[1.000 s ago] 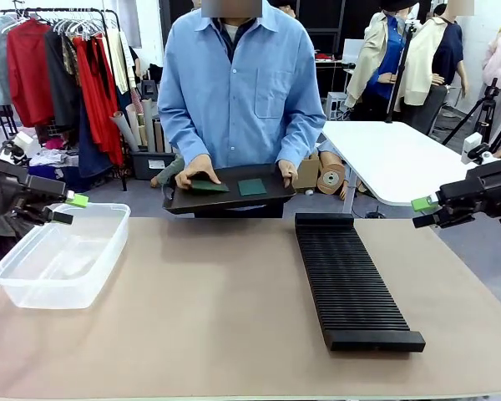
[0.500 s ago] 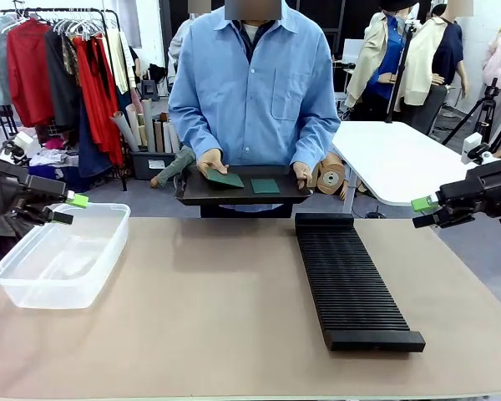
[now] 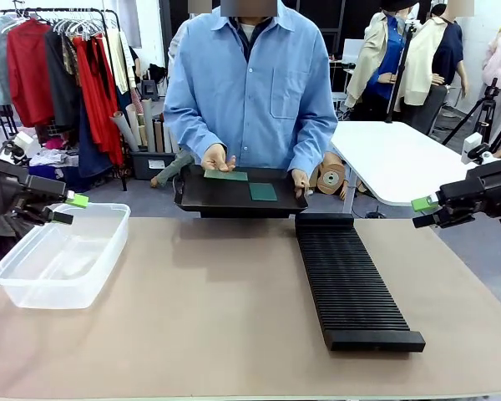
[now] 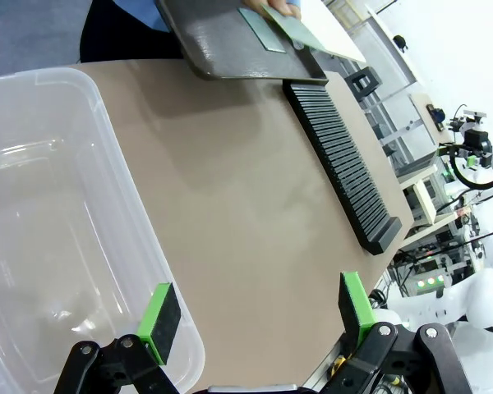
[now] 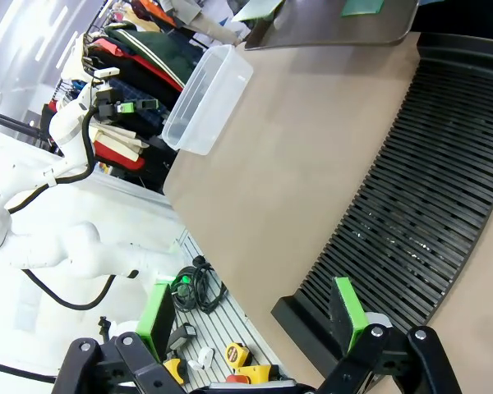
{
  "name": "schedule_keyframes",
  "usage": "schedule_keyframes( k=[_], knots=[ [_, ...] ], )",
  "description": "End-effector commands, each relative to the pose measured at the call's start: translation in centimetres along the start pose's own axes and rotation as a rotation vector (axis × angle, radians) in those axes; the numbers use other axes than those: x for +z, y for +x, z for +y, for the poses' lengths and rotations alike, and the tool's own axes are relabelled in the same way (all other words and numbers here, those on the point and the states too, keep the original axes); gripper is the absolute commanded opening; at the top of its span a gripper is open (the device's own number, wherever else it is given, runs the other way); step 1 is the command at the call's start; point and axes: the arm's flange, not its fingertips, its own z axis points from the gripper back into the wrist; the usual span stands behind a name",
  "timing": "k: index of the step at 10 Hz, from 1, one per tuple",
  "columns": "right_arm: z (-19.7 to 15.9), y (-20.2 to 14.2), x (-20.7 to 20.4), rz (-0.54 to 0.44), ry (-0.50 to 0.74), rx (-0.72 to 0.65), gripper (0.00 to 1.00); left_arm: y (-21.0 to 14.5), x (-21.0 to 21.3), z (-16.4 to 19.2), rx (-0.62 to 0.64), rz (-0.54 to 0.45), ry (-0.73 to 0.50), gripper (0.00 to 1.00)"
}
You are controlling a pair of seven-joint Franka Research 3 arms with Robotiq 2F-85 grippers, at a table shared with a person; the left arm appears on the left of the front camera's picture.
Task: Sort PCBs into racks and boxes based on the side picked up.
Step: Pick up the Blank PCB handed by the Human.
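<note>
While a person stands at the far side holding a black tray (image 3: pixel 204 193) at the table's (image 3: pixel 217 309) far edge, one PCB lies flat on it. One hand (image 3: pixel 215 157) holds the lighter PCB (image 3: pixel 225 175) tilted over the tray. The darker PCB (image 3: pixel 263 191) lies just beside it, untouched. The other hand (image 3: pixel 300 179) grips the tray's rim. The left gripper (image 3: pixel 73 210) hovers over the clear tub's (image 3: pixel 33 288) far end with its jaws spread wide and nothing between them (wrist view: one pad over the tub rim). The right gripper (image 3: pixel 421 212) hangs right of the rack (image 3: pixel 351 284), well apart from it, its jaws also spread wide and empty.
</note>
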Motion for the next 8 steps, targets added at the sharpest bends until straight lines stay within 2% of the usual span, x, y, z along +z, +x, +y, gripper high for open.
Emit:
schedule_keyframes(
  k=[1,6,8],
  knots=[
    [0.0,0.1,0.0,-0.005,0.0,0.004,1.0,0.0,0.1,0.1,0.001,-0.005,0.001,1.0],
    [0.0,0.1,0.0,-0.005,0.0,0.004,1.0,0.0,0.0,0.0,0.0,0.0,0.0,1.0],
    [0.0,0.1,0.0,-0.005,0.0,0.004,1.0,0.1,1.0,1.6,0.046,-0.006,-0.075,1.0]
  ],
)
